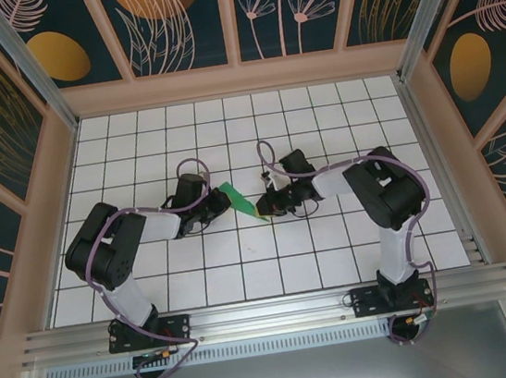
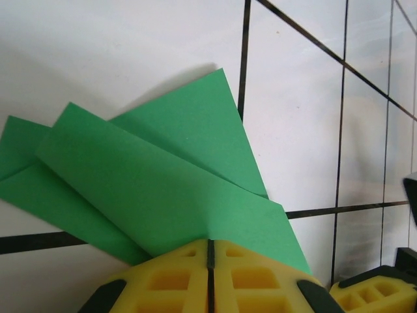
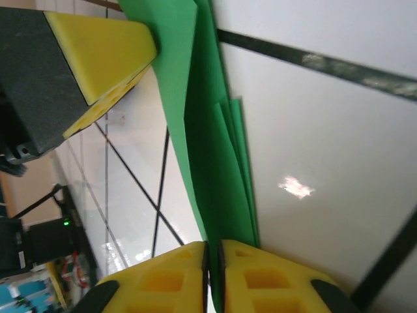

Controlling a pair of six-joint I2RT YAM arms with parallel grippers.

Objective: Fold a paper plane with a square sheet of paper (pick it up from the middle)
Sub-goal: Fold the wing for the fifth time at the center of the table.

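Left gripper point(image 2: 210, 261) has its jaws pressed together on the folded green paper point(image 2: 163, 176). Right gripper point(image 3: 213, 261) clamps its other end, jaws nearly touching

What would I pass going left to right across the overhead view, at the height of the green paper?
The left arm's black elbow → left hand → folded green paper → right hand → right arm's black elbow.

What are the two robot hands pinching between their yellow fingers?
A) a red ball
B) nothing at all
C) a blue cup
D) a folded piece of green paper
D: the left gripper and the right gripper each have their yellow fingers closed together on the folded green paper, which sits between them over the white table.
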